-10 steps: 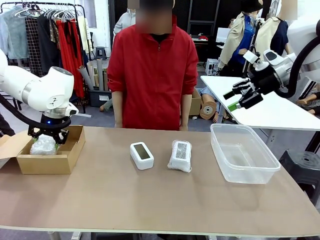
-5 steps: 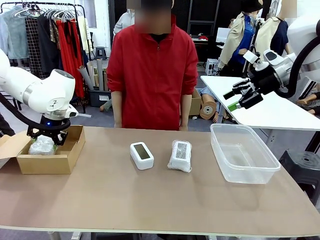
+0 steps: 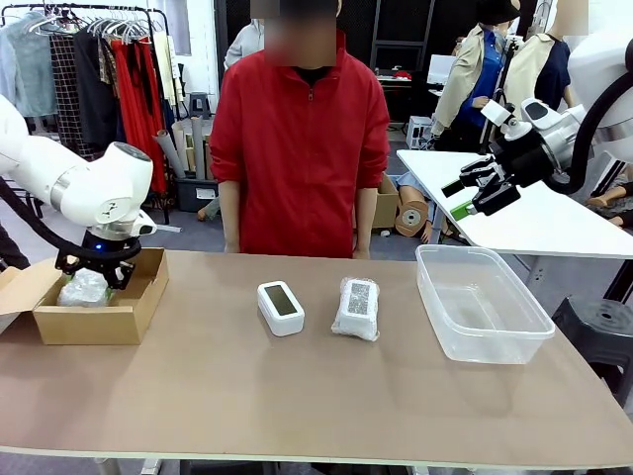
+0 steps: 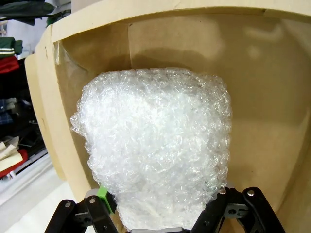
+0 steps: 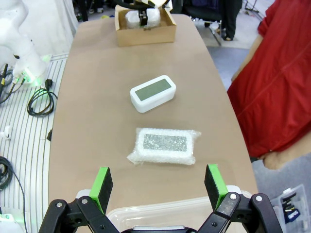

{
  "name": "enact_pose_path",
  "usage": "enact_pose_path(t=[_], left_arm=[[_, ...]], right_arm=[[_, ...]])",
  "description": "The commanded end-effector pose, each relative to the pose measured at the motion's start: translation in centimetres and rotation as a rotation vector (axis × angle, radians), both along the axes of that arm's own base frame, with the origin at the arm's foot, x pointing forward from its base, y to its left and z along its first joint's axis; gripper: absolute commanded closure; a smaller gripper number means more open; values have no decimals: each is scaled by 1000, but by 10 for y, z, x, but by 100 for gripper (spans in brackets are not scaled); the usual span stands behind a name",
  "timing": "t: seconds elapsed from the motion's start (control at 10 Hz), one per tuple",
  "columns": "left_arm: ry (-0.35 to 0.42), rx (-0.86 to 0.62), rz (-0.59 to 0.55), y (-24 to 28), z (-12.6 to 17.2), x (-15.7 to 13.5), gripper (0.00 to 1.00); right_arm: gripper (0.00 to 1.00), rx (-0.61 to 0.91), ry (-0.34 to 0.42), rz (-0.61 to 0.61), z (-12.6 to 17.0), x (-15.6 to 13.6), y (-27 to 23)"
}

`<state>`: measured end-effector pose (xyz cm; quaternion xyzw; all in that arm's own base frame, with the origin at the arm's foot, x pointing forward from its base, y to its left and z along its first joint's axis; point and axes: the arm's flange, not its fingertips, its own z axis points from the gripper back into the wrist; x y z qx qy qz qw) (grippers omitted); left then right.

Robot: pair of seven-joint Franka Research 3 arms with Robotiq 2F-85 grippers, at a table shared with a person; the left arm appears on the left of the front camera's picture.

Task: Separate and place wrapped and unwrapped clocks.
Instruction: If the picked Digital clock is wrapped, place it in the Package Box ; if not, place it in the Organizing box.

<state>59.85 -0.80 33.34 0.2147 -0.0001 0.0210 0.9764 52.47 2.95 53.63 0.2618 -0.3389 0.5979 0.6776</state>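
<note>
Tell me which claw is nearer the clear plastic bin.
Right. The right claw hangs open in the air above the bin; the left claw is far off, down in the cardboard box.

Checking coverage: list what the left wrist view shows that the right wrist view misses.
Left wrist, not right: the cardboard box's inner walls up close. Right wrist, not left: bare clock, wrapped clock on the table, clear bin, open right gripper, red sleeve. Both: the box, with the left gripper shut on the other wrapped clock inside it.

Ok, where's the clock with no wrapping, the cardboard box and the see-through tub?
bare clock (image 3: 281, 300): front view, on its grey screen.
cardboard box (image 3: 84, 325): front view, on its near wall.
clear tub (image 3: 499, 348): front view, on its near wall.
</note>
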Motion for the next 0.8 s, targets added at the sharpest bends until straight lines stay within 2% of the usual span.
enact_pose_path(t=[0.0,0.3,0.7], left_arm=[[-22,44,16,2,3,3,57],[-34,47,17,1,8,3,0],[-51,45,34,1,17,1,0]], right_arm=[[0,6,0,6,3,-1,0],[0,6,0,6,3,-1,0],[0,6,0,6,3,-1,0]])
